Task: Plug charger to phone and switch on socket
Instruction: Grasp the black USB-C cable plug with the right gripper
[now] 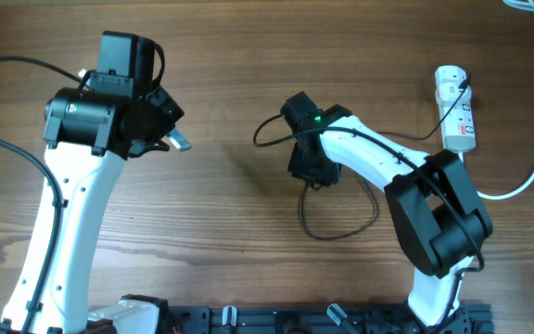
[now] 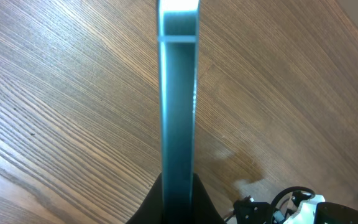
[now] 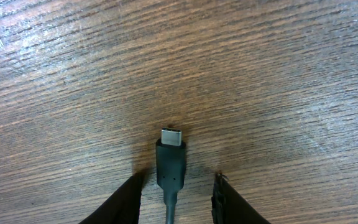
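My left gripper [image 1: 160, 130] is shut on the phone [image 1: 179, 141] and holds it above the table at the left. In the left wrist view the phone [image 2: 178, 93] stands edge-on, a teal strip rising from between my fingers [image 2: 178, 202]. My right gripper [image 1: 309, 172] is low over the table centre. In the right wrist view its fingers [image 3: 179, 180] are open on either side of the charger's dark plug [image 3: 170, 163], which lies flat on the wood with gaps on both sides. The charger's thin black cable [image 1: 341, 227] loops below the right arm. The white socket [image 1: 457, 107] lies at the far right.
A thick white cord [image 1: 527, 176] runs from the socket along the right edge. The charger's other end sits in the socket's top outlet [image 1: 452, 85]. The right arm shows at the bottom right of the left wrist view [image 2: 291, 208].
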Controlling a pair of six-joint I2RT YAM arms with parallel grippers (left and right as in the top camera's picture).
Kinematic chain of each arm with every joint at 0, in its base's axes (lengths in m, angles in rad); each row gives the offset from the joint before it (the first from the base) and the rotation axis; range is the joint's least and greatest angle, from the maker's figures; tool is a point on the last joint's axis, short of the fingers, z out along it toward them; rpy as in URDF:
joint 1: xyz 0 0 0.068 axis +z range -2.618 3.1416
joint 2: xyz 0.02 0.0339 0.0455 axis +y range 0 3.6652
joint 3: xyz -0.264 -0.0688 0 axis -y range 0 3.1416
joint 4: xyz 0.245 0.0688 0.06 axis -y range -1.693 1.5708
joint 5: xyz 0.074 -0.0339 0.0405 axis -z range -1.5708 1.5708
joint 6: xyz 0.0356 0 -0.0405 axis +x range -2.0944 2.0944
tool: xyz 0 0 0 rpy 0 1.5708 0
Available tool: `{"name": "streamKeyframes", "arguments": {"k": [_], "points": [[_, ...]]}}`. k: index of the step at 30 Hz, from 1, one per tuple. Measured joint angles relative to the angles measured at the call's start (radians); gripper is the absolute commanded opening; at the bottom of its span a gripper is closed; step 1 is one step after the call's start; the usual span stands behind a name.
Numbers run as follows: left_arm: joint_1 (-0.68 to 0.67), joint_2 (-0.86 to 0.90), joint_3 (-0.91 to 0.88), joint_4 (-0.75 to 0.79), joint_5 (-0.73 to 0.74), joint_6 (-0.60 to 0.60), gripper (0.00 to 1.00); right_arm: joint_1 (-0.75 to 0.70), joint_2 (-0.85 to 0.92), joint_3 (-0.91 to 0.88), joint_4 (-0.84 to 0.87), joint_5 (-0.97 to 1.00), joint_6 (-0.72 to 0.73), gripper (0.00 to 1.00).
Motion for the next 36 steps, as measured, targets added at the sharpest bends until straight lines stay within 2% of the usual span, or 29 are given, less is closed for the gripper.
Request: {"name": "streamKeyframes", "arguments": {"k": [8, 13, 25, 29, 32, 36], "points": [[0.000, 0.000, 0.000, 0.000, 0.000, 0.000, 0.04, -0.005, 0.000, 0.000, -0.006, -0.021, 0.000, 0.35], [0.000, 0.000, 0.000, 0.000, 0.000, 0.000, 0.04, -0.005, 0.000, 0.000, -0.012, -0.027, 0.000, 0.29], [0.000, 0.000, 0.000, 0.000, 0.000, 0.000, 0.04, -0.005, 0.000, 0.000, -0.015, -0.034, 0.000, 0.27], [0.000, 0.000, 0.000, 0.000, 0.000, 0.000, 0.04, -0.005, 0.000, 0.000, -0.021, -0.042, 0.000, 0.24], [0.000, 0.000, 0.000, 0.000, 0.000, 0.000, 0.04, -0.005, 0.000, 0.000, -0.023, -0.045, 0.000, 0.18], [0.000, 0.000, 0.000, 0.000, 0.000, 0.000, 0.04, -0.005, 0.000, -0.002, -0.024, -0.045, 0.003, 0.17]]}}
